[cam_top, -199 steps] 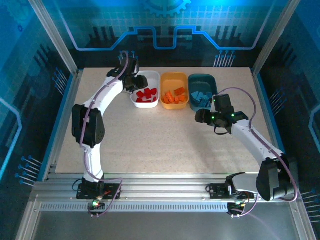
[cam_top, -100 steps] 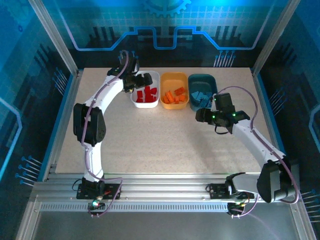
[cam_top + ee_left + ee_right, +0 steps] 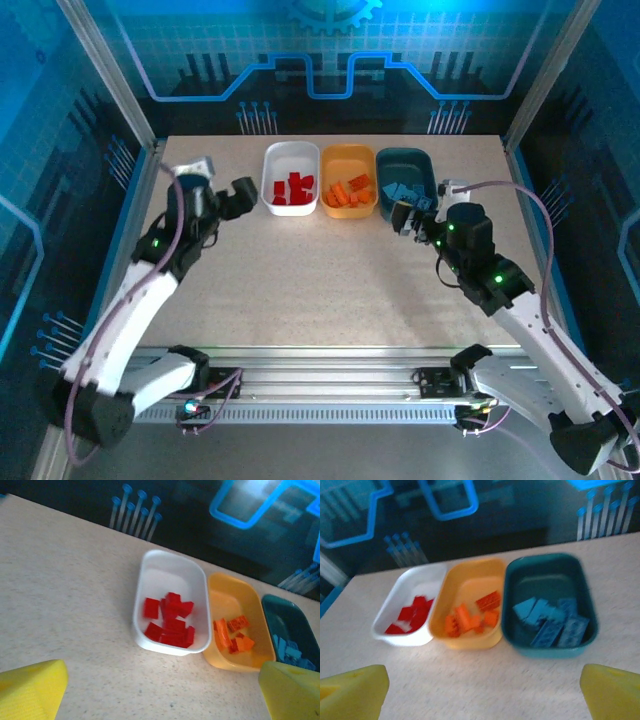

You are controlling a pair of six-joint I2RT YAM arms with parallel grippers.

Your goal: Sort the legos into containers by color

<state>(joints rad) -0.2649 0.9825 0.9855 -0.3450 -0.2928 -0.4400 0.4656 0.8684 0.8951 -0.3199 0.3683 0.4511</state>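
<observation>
Three containers stand in a row at the back of the table: a white tub [image 3: 290,158], a yellow-orange tub [image 3: 348,160] and a dark teal tub [image 3: 405,162]. Red legos [image 3: 292,190] lie in the white one, orange legos [image 3: 350,190] in the yellow-orange one, light blue legos [image 3: 403,192] in the teal one. My left gripper [image 3: 240,195] hangs open left of the white tub, holding nothing. Just in front of the teal tub, my right gripper [image 3: 405,218] is also open and empty. Both wrist views look at the tubs between wide yellow fingertips [image 3: 30,690] [image 3: 612,690].
The tubs touch side by side. Bare speckled tabletop [image 3: 320,280] stretches from the tubs to the near rail. Blue-lit enclosure walls [image 3: 100,120] close in the table on the left, right and back.
My left arm has drawn back from over the white tub to its left and opened. My right arm has risen by the front of the teal tub and opened its jaws.
</observation>
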